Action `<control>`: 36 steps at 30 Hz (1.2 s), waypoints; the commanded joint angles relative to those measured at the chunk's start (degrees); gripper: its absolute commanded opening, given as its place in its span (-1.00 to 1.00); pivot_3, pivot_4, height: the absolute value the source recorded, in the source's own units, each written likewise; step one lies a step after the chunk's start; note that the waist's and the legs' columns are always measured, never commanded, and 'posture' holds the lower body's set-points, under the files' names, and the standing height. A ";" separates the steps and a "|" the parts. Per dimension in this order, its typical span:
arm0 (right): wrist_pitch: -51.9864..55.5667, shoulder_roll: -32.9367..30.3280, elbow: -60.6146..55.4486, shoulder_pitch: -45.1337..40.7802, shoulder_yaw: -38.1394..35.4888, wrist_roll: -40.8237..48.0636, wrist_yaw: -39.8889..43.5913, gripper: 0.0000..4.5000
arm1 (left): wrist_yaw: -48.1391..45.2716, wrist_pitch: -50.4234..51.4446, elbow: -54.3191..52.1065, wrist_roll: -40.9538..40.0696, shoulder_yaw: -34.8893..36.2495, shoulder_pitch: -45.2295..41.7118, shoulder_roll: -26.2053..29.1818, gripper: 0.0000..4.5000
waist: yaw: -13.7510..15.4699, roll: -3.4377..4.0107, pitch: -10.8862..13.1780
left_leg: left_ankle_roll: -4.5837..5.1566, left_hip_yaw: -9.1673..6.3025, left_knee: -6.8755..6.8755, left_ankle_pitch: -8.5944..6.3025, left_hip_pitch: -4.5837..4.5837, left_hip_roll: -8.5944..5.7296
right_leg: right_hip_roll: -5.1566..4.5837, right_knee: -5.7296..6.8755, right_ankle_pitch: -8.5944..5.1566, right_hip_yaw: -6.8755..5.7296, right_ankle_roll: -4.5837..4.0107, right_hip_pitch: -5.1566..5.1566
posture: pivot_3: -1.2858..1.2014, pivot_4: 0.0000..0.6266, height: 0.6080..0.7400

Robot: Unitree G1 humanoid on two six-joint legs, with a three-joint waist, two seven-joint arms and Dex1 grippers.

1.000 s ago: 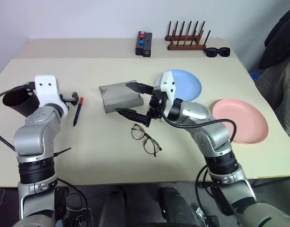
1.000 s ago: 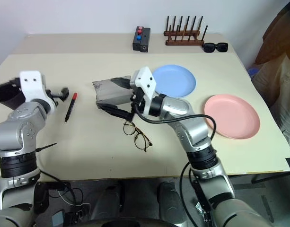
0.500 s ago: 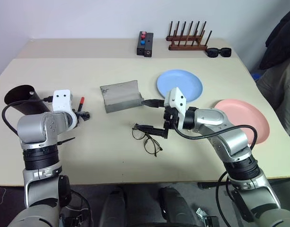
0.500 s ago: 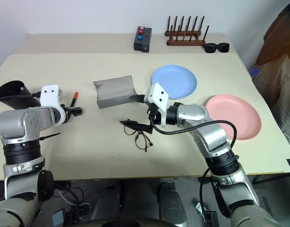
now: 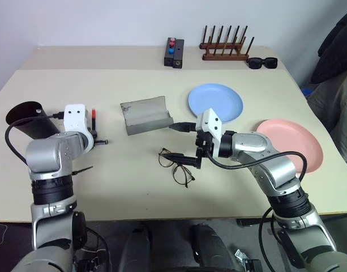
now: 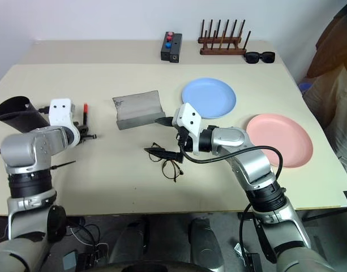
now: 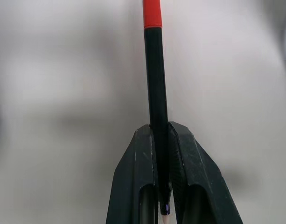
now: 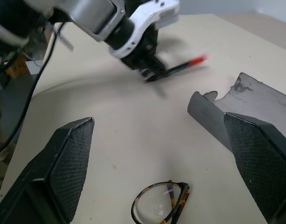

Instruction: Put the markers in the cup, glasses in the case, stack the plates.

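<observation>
Left gripper [image 7: 162, 186] clamped on red-capped marker [image 7: 154, 79] near tabletop's left edge; right gripper [image 5: 181, 143] spread wide above glasses [image 5: 176, 167].

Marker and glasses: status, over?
Left hand shut on red-capped marker. Right hand open over glasses. Case open, nothing blocking.

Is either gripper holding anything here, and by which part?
The left gripper is shut on the red-capped black marker, pinching the end of its body opposite the cap. The right gripper is open above the glasses, holding nothing.
</observation>
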 commanded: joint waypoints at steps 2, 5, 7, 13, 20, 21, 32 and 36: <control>-2.26 1.81 0.14 -1.76 -0.10 -0.57 -0.30 1.00 | 1.61 -20.90 -4.41 -2.48 8.94 -3.10 -2.61 -0.99 | 0.31 0.00 0.00 | -0.01 0.01 0.00 0.00 0.01 0.00 | -0.01 0.00 0.00 0.00 -0.01 0.01 | 0.03 -0.52 1.00; -2.92 4.15 0.91 -2.84 -0.74 -0.20 -1.22 1.00 | 6.03 -28.53 -2.25 1.06 11.52 -3.94 -1.29 -0.99 | 0.19 0.00 0.00 | -0.02 0.02 0.03 0.01 0.01 0.00 | -0.01 0.00 0.00 0.00 -0.01 0.03 | 0.03 -0.52 1.00; -3.07 6.58 1.07 -3.89 -1.49 0.87 -2.38 1.00 | 8.99 -32.26 -0.38 3.10 12.95 -4.39 -0.26 -0.99 | -0.11 0.00 0.00 | -0.01 0.01 0.01 0.01 0.04 0.00 | 0.00 0.00 0.01 0.00 0.01 0.03 | 0.03 -0.52 1.00; -3.26 13.94 0.50 -5.85 -1.47 2.41 -6.03 1.00 | 11.38 -38.35 3.43 4.79 14.41 -2.35 0.75 -0.99 | 0.11 0.00 0.00 | -0.01 0.01 -0.01 0.01 0.02 0.00 | 0.02 0.02 0.02 -0.01 0.05 0.04 | 0.03 -0.52 1.00; -3.40 17.64 -0.09 -4.49 0.15 2.14 -7.62 1.00 | 13.35 -43.35 2.96 5.81 15.28 3.41 0.06 -0.99 | 0.14 -0.01 -0.01 | -0.02 0.00 0.00 0.02 0.03 0.01 | 0.02 0.04 0.03 -0.03 0.04 0.04 | 0.03 -0.52 1.00; -3.34 17.86 0.09 -4.46 0.07 2.21 -7.75 1.00 | 13.52 -43.77 2.80 5.98 15.19 4.20 -0.03 -0.99 | 0.15 -0.01 -0.01 | -0.02 0.00 0.00 0.01 0.03 0.01 | 0.02 0.04 0.03 -0.03 0.04 0.04 | 0.03 -0.52 1.00; -3.35 18.13 0.66 -4.44 -0.15 2.28 -7.77 1.00 | 15.12 -46.33 3.73 6.77 15.21 8.83 -0.93 -0.99 | 0.07 -0.01 -0.01 | -0.02 0.00 0.00 0.01 0.03 0.01 | 0.01 0.04 0.02 -0.03 0.03 0.04 | 0.03 -0.52 1.00; -3.19 18.00 0.46 -4.24 -0.18 2.36 -7.74 1.00 | 14.96 -46.55 4.99 6.60 14.90 9.22 -0.98 -0.99 | 0.02 -0.01 -0.01 | -0.02 0.00 0.00 0.01 0.04 0.01 | 0.01 0.04 0.02 -0.04 0.03 0.04 | 0.03 -0.52 1.00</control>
